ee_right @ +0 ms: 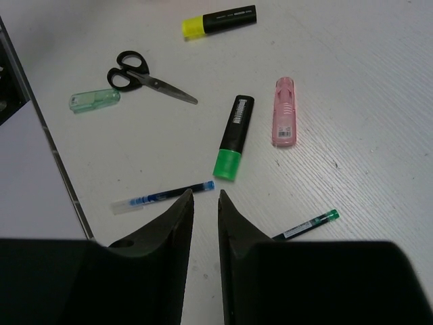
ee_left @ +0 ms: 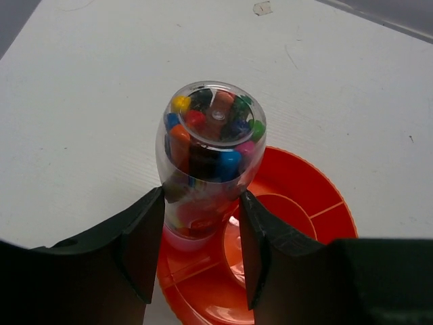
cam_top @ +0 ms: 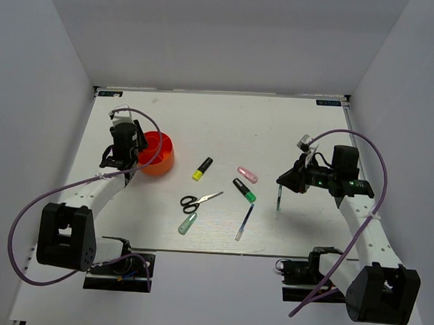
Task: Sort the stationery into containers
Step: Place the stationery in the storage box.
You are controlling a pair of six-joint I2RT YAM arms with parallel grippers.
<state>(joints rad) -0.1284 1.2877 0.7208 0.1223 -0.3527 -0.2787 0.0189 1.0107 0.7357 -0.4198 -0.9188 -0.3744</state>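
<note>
My left gripper (ee_left: 201, 195) is shut on a clear jar (ee_left: 210, 149) full of small coloured pieces, held upright with its base inside the orange-red divided cup (ee_left: 318, 196). In the top view that gripper (cam_top: 123, 154) is at the cup's (cam_top: 162, 158) left side. My right gripper (ee_right: 206, 195) is empty, its jaws a narrow gap apart, above the table by the blue pen (ee_right: 162, 196) and green pen (ee_right: 308, 224). On the table lie the green-black marker (ee_right: 233, 135), pink marker (ee_right: 285, 112), yellow marker (ee_right: 220, 20), scissors (ee_right: 145, 74) and pale green tube (ee_right: 95, 101). No pink eraser shows.
From above, the loose items lie mid-table between the arms: yellow marker (cam_top: 202, 169), scissors (cam_top: 199, 200), tube (cam_top: 187, 223), blue pen (cam_top: 244, 222), green pen (cam_top: 279, 198). White walls close in the table (cam_top: 226, 119) on three sides. Purple cables loop off both arms.
</note>
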